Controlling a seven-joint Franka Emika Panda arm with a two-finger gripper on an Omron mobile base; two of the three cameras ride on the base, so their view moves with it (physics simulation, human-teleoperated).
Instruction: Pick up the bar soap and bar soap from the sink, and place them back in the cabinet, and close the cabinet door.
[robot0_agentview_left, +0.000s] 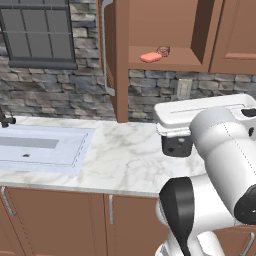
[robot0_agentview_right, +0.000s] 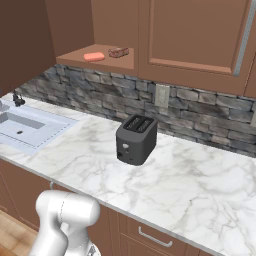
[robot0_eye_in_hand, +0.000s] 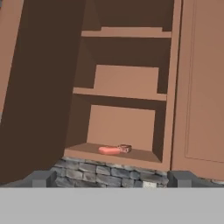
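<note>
Pincer gapes wide; both soaps lie ahead on cabinet shelf

Arm shell: glossy white, rounded and bulbous segments, smooth finish.
Joint band: dark, near-black curved insert between white segments.
Seam: faint dotted line across the large white link.
Top link: flat white block with a recessed outline.
Tool: two small dark grey squared finger tips, matte.
</note>
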